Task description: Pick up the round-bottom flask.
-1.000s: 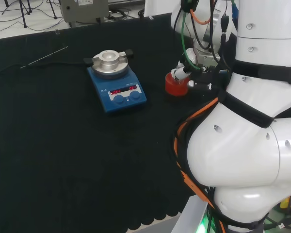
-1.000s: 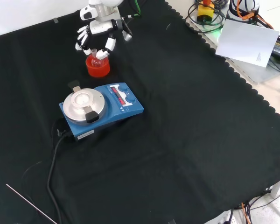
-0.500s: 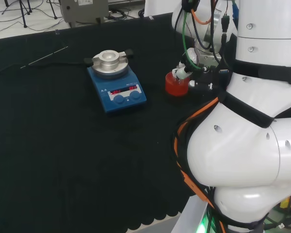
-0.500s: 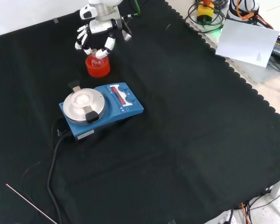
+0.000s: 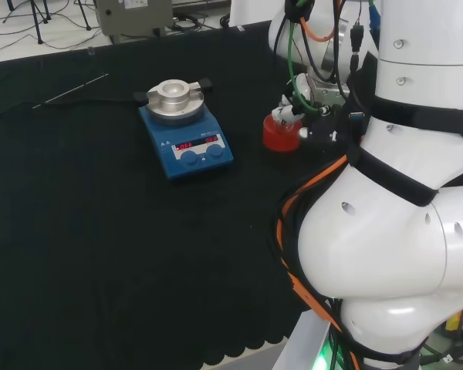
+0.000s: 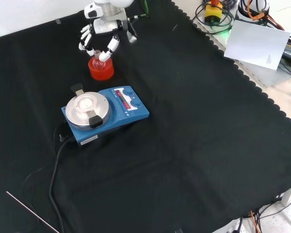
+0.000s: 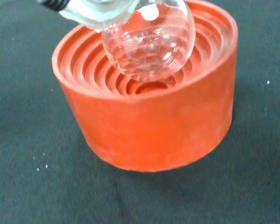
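- hand (image 6: 103,35) above the red ribbed stand (image 6: 101,69), fingers pinching the round-bottom flask (image 7: 149,39) at its neck
- flask bulb still down in the stand's hollow

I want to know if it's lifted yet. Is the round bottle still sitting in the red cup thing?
Still in it, barely lifted at most: the wrist view shows the flask down inside the red stand.

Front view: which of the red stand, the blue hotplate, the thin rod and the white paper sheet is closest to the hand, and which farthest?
From the hand outward:
1. Red ribbed stand, right below the fingers.
2. Blue hotplate, lower, nearer the camera.
3. White paper sheet, far right, off the cloth.
4. Thin rod, bottom left corner.
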Motion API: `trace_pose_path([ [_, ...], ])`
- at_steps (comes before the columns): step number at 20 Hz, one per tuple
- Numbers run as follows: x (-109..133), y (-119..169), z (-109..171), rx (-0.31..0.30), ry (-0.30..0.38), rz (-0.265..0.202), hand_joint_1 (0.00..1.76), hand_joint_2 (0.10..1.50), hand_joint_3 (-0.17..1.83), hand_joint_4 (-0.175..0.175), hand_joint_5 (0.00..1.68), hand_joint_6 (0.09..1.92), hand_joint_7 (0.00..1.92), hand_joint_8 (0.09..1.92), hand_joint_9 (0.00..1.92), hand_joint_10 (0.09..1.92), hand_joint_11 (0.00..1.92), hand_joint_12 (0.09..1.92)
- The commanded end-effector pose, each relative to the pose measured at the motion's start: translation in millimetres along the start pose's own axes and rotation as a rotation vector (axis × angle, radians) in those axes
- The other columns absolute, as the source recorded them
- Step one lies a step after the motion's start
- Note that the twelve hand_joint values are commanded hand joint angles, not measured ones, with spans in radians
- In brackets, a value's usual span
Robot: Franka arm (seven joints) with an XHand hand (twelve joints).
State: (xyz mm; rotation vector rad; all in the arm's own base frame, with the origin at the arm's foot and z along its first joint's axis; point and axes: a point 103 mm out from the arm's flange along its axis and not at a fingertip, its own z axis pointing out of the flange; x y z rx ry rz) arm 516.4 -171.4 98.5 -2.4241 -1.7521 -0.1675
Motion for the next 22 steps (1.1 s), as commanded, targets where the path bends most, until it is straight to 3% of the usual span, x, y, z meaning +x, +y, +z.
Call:
trace_pose_path([
  [1,8,-1,-20,0.001,-0.013,-0.012,1.04,0.83,0.54,0.175,1.03,1.04,0.56,0.6,0.73,0.54,0.37,1.27],
  [13,36,-14,-87,0.044,-0.1,-0.037,1.05,0.79,0.6,0.175,1.05,1.04,0.56,0.6,0.73,0.53,0.4,1.26],
  [22,48,-24,-107,0.079,-0.114,-0.05,1.05,0.77,0.63,0.175,1.06,1.03,0.57,0.6,0.74,0.53,0.42,1.25],
])
